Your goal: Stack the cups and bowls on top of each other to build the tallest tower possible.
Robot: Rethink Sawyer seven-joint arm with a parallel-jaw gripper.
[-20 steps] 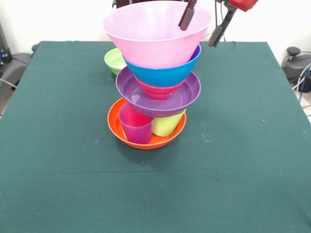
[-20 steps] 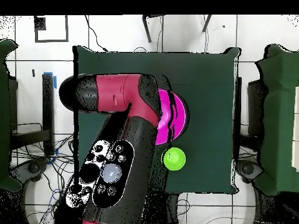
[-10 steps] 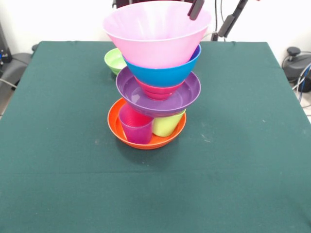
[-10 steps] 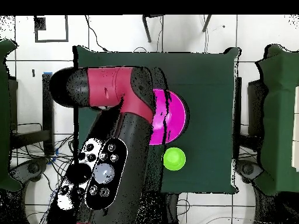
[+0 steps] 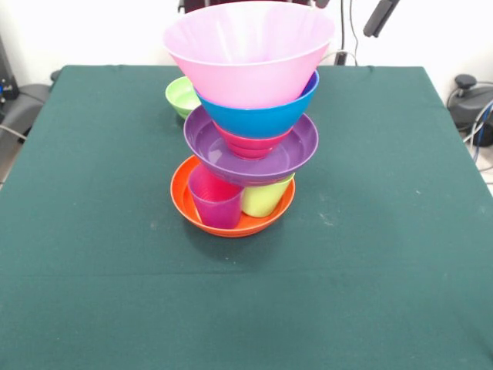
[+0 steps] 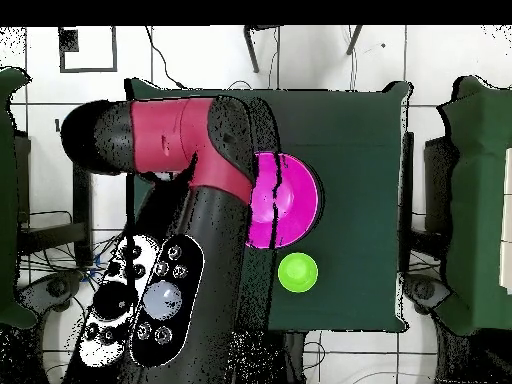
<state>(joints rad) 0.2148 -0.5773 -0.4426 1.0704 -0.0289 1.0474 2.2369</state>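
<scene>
Tower [image 5: 245, 123], mid-tabletop [image 5: 370, 293]. An orange bowl [image 5: 231, 223] holds purple cup [image 5: 216, 199] and lime cup [image 5: 266, 197] as pillars carrying the purple bowl [image 5: 250, 150]; red bowl [image 5: 250, 142], blue bowl [image 5: 262, 116] and pink bowl [image 5: 248, 50] nest above. Green bowl [image 5: 181, 95] waits unstacked toward the far edge. Tool [image 5: 350, 9] raised, fingers apart, empty.

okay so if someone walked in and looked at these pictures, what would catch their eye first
The tower at the table's middle: a pink bowl tops blue, red and purple bowls, which rest on cups standing in an orange bowl. A green bowl sits alone behind it, and the tool hangs at the top edge.
</scene>
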